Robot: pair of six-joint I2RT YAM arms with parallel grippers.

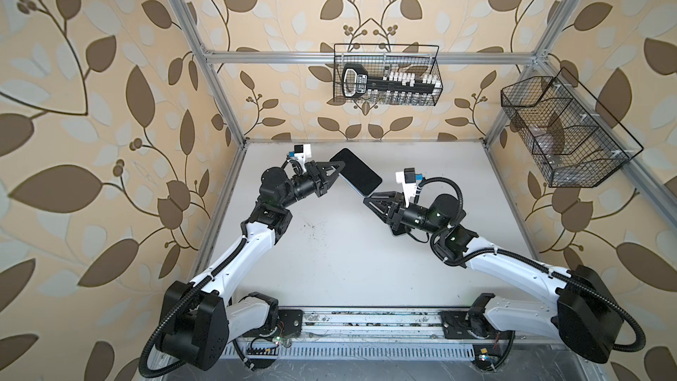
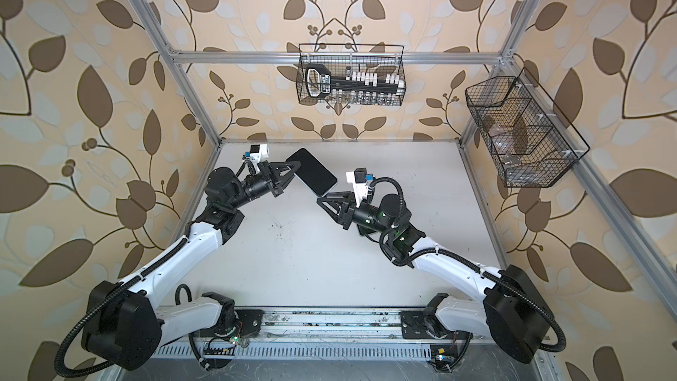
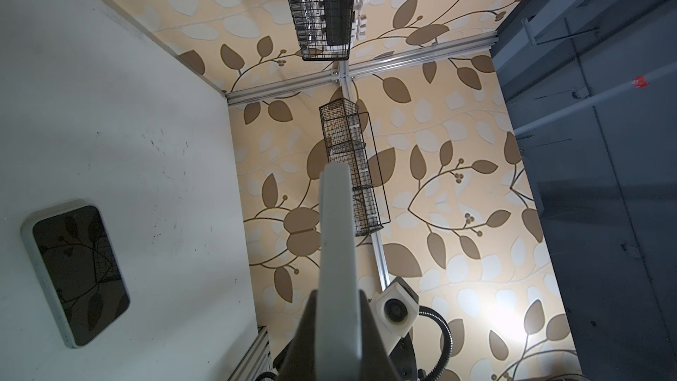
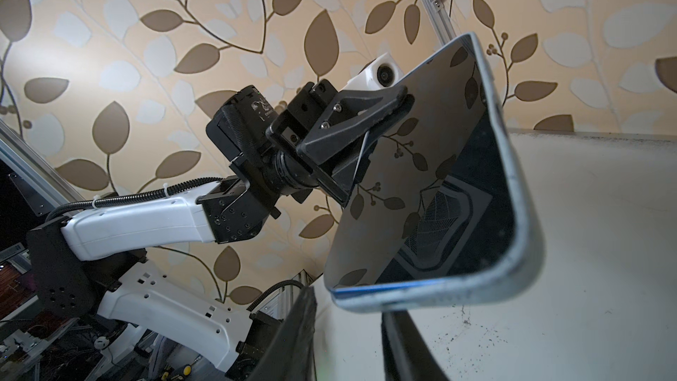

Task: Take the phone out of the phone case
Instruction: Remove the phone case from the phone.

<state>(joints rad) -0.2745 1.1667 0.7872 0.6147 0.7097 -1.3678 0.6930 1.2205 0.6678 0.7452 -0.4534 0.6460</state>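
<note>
Dark-glass, slab-shaped phone (image 1: 357, 172) is held in the air over the far part of the white table (image 1: 329, 269), glass face up toward both top views. A pale blue-grey rimmed phone case (image 4: 513, 185) wraps its edge. A thin blue strip shows between glass and rim at the near short end. Judged: phone not yet out of the case.

Left gripper (image 1: 341, 168) is pinched on one long edge, one finger across the glass and the other behind the back. Right gripper (image 1: 367, 200) is spread, with nothing between its fingers. It sits just beside the near-right short end; contact unclear.

Long axis runs diagonally, far-left to near-right, with the free end toward the right arm.

Step in hand, as I read it: start the peel at the free end.
- Catch only the rim lip at a corner, not the glass, and draw it back from the face.
- The left pinch clamps phone and case together, so work the corner farthest from it.
- Stay over the table in case of a drop.

A second dark-faced, pale-rimmed slab (image 3: 78, 273) lies flat on the table. Phone or case, cannot tell.
</note>
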